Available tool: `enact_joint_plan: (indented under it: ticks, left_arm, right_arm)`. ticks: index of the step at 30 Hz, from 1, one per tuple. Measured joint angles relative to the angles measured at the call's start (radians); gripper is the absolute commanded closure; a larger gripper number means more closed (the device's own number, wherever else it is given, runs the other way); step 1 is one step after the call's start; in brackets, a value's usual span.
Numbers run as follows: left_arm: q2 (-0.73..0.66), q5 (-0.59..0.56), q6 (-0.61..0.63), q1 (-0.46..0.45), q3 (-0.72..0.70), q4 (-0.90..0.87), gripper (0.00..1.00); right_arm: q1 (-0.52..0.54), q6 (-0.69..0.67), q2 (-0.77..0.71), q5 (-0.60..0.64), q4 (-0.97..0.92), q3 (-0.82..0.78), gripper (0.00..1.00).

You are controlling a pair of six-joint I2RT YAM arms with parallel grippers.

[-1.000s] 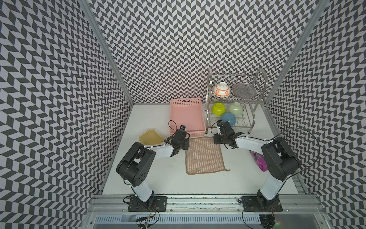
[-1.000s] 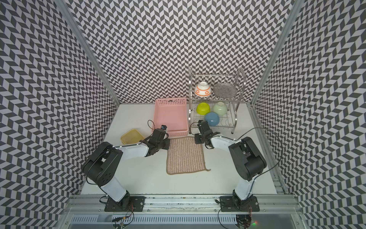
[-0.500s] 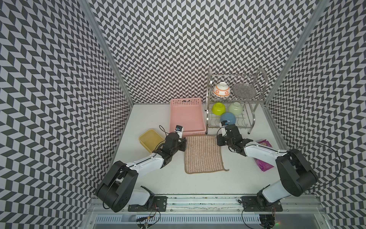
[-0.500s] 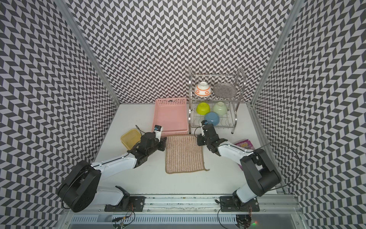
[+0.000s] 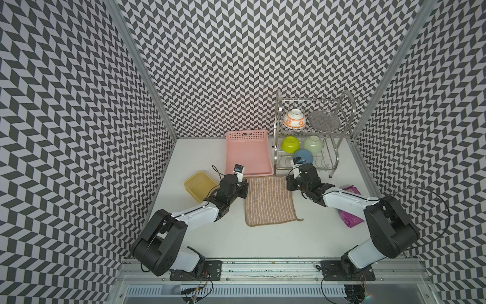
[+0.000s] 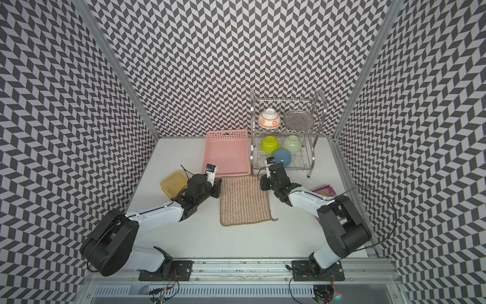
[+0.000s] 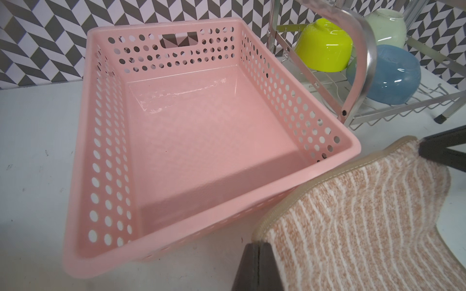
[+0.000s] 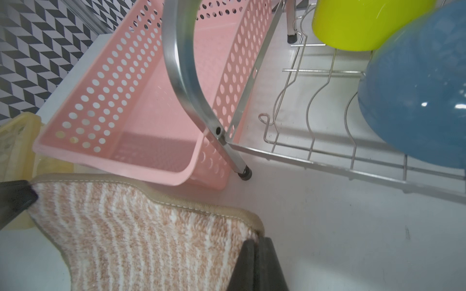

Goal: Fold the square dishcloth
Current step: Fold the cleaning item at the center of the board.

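Dishcloth [image 5: 269,201], square, tan w/ cream stripes, darker edging: the item to be folded.

Top views: lies on table [image 5: 236,244], mid-field. Far edge is just beside near rim of pink basket [image 5: 249,174], btwn yellow tray [image 5: 198,184] and dish rack [image 5: 315,133]. L gripper [image 5: 245,184] is at far-L cnr, R gripper [image 5: 289,184] at far-R cnr. Jaws are hid under the wrists from up here. Purple packet [image 5: 351,218] lies off to R, well apart.

L wrist view: L jaws closed tight, pinching the cloth cnr at the fingertips [image 7: 257,264]. Far edge is up off the table and sags btwn the two pinches.

R wrist view: same on this side. R jaws are closed on the other far cnr, w/ fabric running into the fingertips [image 8: 254,262].

Step, I'd say: grasp done, fold not begun, as near half lies flat. Next move calls for both arms to rise together and carry far edge over onto near edge. Edge must be kept taut and level so cnrs meet.

Orientation: sides approx. square to table, stripes running far-to-near. No real long axis, perhaps a touch longer far-to-near. Loop [image 5: 299,219] is at near-R cnr, pointing R.
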Motion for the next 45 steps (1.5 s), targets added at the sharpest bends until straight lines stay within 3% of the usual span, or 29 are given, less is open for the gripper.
enact_joint_plan:
  ticks: [16, 27, 32, 33, 37, 45]
  left_arm:
    - [-0.242, 0.132, -0.122, -0.028, -0.266, 0.053, 1.00]
    - [-0.316, 0.137, -0.235, -0.124, -0.397, 0.067, 1.00]
    - [-0.316, 0.122, -0.274, -0.151, -0.423, 0.077, 1.00]
    - [-0.315, 0.119, -0.282, -0.154, -0.428, 0.078, 0.97]
    - [-0.315, 0.111, -0.304, -0.161, -0.445, 0.078, 0.64]
    - [-0.370, 0.128, -0.363, -0.173, -0.452, 0.032, 0.49]
  right_arm:
    - [0.091, 0.085, -0.279, -0.064, 0.047, -0.261, 0.91]
    - [0.141, 0.177, -0.316, -0.035, 0.045, -0.379, 0.90]
    - [0.141, 0.207, -0.332, -0.013, 0.045, -0.407, 0.83]
    - [0.142, 0.212, -0.335, -0.009, 0.045, -0.412, 0.80]
    - [0.145, 0.232, -0.346, 0.000, 0.042, -0.425, 0.69]
    - [0.172, 0.295, -0.436, 0.019, -0.029, -0.428, 0.60]
